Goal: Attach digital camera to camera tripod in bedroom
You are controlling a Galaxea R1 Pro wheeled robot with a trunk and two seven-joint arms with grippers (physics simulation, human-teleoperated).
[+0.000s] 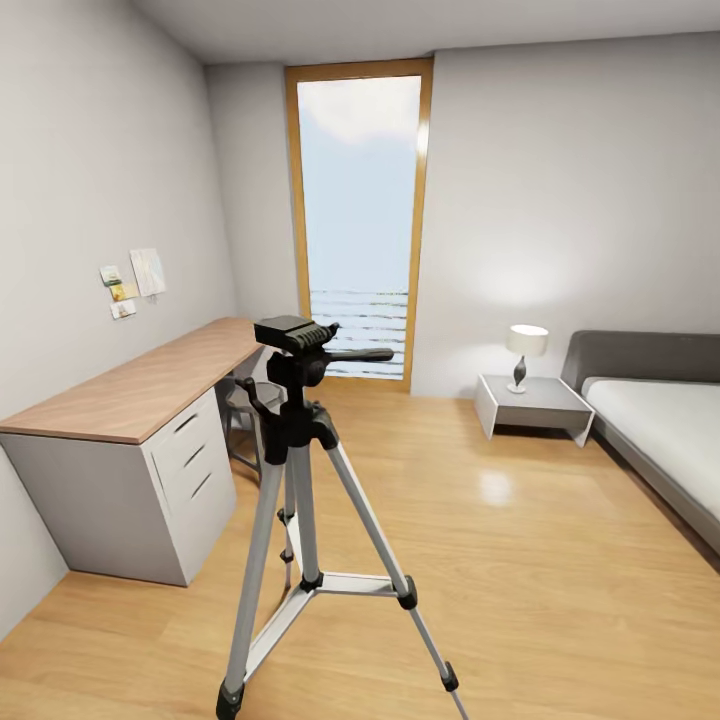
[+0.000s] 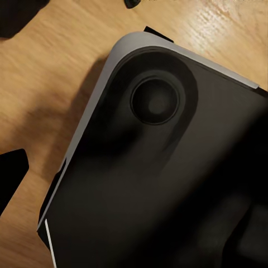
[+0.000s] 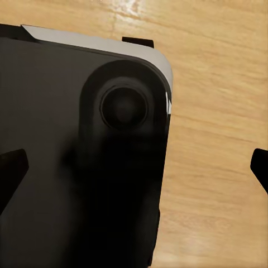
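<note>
The camera tripod [image 1: 300, 440] stands on the light wood floor of the bedroom, close in front of me in the head view. Its three silver legs are spread. Its black head [image 1: 292, 335] is bare on top, and the pan handle [image 1: 362, 355] points right. The digital camera is out of view. My right gripper [image 3: 134, 167] is open, with a black fingertip [image 3: 11, 170] at each side of the right wrist view and nothing between them. It hangs over my dark, grey-rimmed base [image 3: 67, 167] and the floor. My left gripper [image 2: 134, 178] shows one fingertip [image 2: 11, 173] far out to the side, above the base [image 2: 167, 184].
A long wood-topped desk [image 1: 150, 385] with drawers runs along the left wall, with a small metal stool [image 1: 245, 400] just behind the tripod. A tall wood-framed window [image 1: 360, 220] is straight ahead. At the right are a grey nightstand [image 1: 535, 405] with a lamp [image 1: 525, 350] and a grey bed [image 1: 660, 420].
</note>
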